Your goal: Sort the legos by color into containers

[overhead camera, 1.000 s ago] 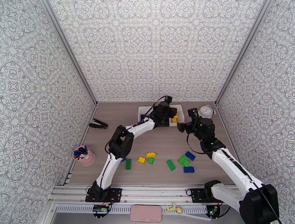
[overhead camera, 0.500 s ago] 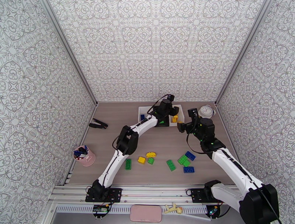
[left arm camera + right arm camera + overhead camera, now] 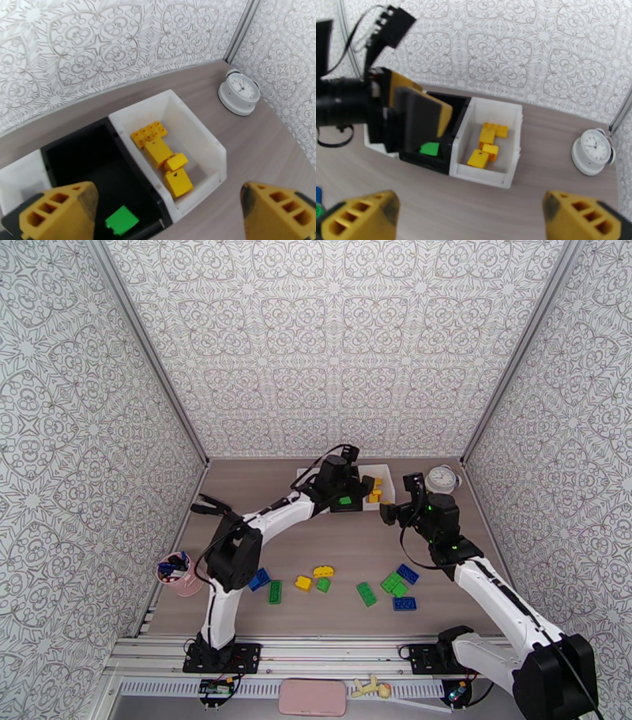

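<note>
Where the black bin (image 3: 79, 165) holds a green lego (image 3: 121, 220), the left claw (image 3: 168, 211) hangs above, spread wide, empty; near that bin, the right claw (image 3: 472, 217) gapes empty.

We look down on a grey-brown, wood-grained tabletop (image 3: 340, 536). Along its far edge three containers stand in a row, walls touching: the left white container (image 3: 21, 169), the black container (image 3: 79, 165) and the right white container (image 3: 197, 130). A round white clock (image 3: 442, 478) lies in the far right corner. By the left edge we find a pink cup (image 3: 188, 581) and, farther back, a black tool (image 3: 207, 504). Loose legos (image 3: 366, 593) in blue, green and yellow lie scattered toward the near edge.
</note>
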Available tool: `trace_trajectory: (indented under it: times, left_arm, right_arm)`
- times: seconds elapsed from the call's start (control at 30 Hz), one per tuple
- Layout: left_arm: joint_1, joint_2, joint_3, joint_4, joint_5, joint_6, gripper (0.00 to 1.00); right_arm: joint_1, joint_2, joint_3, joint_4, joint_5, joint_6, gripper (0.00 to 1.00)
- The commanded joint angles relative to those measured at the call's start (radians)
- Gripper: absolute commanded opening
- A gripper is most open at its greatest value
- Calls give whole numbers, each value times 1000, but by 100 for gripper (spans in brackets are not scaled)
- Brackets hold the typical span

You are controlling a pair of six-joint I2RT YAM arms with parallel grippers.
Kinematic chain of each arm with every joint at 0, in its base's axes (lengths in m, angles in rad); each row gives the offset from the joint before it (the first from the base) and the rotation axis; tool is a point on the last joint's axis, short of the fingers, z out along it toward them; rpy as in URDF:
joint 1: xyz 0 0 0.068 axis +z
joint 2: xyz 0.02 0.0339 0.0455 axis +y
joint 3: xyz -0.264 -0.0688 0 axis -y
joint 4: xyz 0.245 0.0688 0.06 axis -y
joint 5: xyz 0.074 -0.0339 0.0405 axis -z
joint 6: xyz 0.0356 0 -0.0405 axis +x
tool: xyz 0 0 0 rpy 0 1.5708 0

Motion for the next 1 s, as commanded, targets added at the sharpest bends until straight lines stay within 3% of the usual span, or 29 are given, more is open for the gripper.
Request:
trace_trajectory:
  times: [0.0, 0.23, 0.37, 0.5, 0.73, 0.97]
  left_arm:
    - [-2, -144, -160, 37, -86, -47, 100]
    - [-45, -455, -482, -112, -298, -159, 100]
    - [-38, -600, -580, -313, -410, -324, 100]
    - [1, -704, -653, -499, -449, -493, 100]
    - [101, -853, -781, -739, -401, -661, 100]
    - [275, -962, -942, -859, -209, -724, 97]
  right_arm:
    - [-5, 36, 22, 5, -115, -21, 100]
    - [43, 111, 71, 3, -262, -101, 100]
    - [115, 168, 110, -19, -328, -175, 100]
    - [200, 244, 160, -48, -377, -253, 99]
    - [310, 394, 279, -119, -423, -334, 99]
    - [367, 482, 349, -139, -475, -360, 100]
